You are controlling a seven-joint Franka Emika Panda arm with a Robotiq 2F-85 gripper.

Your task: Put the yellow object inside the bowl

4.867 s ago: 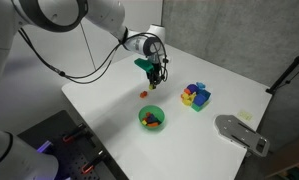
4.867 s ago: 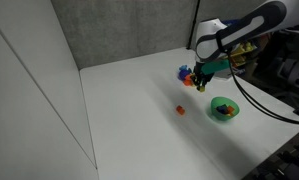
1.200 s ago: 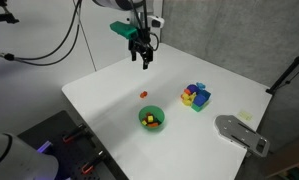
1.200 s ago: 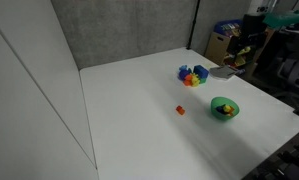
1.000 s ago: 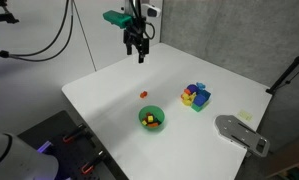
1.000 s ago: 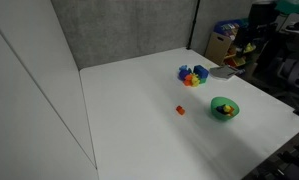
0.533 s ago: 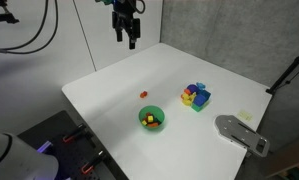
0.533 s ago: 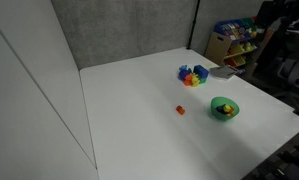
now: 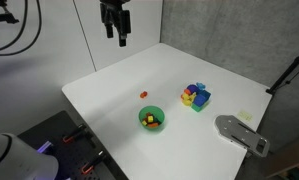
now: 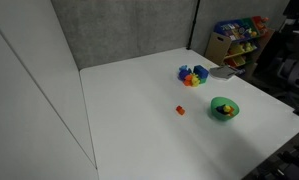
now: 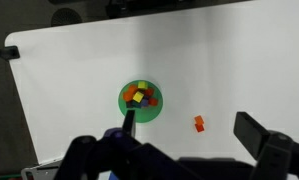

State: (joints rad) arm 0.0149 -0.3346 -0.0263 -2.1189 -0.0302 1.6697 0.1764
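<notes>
wrist view: the gripper [image 11: 189, 135] looks straight down, fingers [image 11: 129, 125] spread wide with nothing between them. the bowl [image 11: 159, 100] is small, round, green and smooth-walled. the yellow object [image 11: 139, 97], a tiny hard-edged block, lies inside it among other small pieces, red and dark. a tiny red piece [image 11: 200, 123] lies on the white, matte table [image 11: 229, 60], at about 4 o'clock from the bowl and apart from it.

in an exterior view the gripper [image 9: 117, 38] hangs high above the far edge of the table, well apart from everything. the bowl [image 9: 161, 117] shows a fleck of yellow inside. the red piece [image 9: 144, 95] is at its 11 o'clock. the block cluster [image 9: 196, 96], blocky blue, green, red and yellow plastic, is at 2 o'clock.

in an exterior view with no gripper in frame, the bowl [image 10: 233, 104] stands with the red piece [image 10: 179, 110] at 9 o'clock and the cluster [image 10: 193, 75] at 11 o'clock.

judgement: the placing looks done and nothing is left to move.
</notes>
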